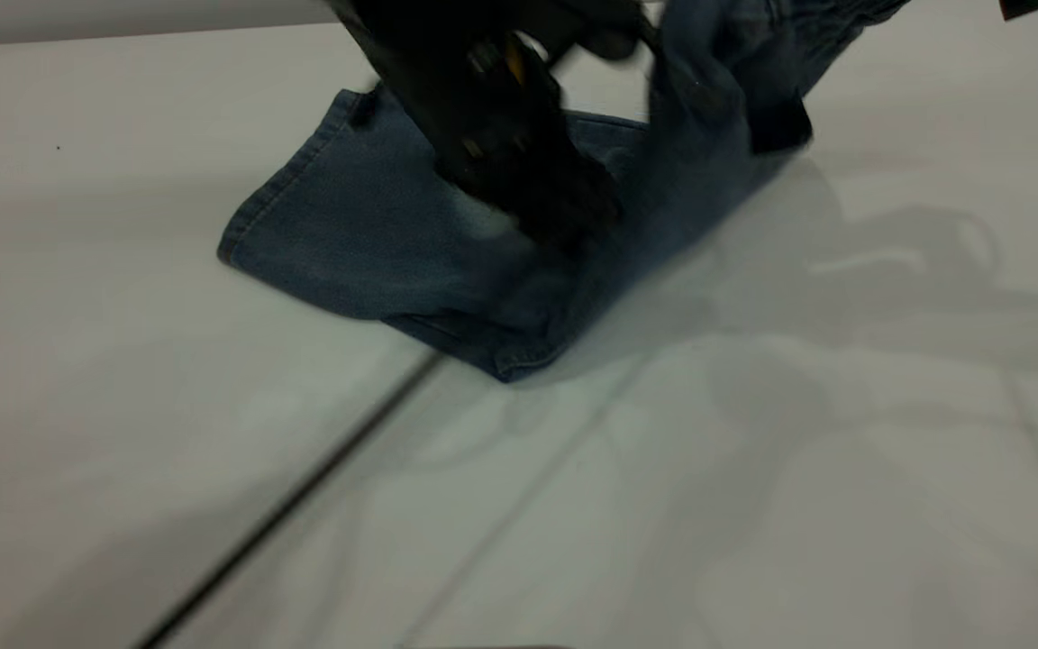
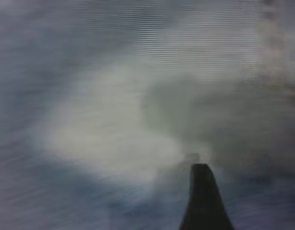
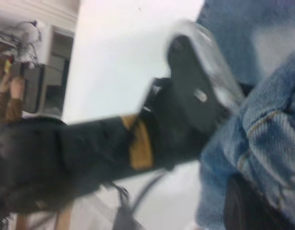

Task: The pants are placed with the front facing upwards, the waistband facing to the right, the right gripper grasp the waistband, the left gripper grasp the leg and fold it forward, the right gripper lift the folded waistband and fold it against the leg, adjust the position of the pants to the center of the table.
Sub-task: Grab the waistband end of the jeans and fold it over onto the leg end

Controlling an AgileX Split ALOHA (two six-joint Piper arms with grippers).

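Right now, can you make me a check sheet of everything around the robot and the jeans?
Surface: white table, bare but for the pants; a dark line runs across its near part.
Job's things: blue denim pants, leg end flat on the table, waistband end lifted off it at the exterior view's upper right.
Clutter: nothing seen.
Grippers: left gripper moving just over the middle of the pants; right gripper at the raised denim, apparently holding it up.
Cables: a dark cable hangs under the left arm.
Surroundings: shelving with wires beyond the table's edge.
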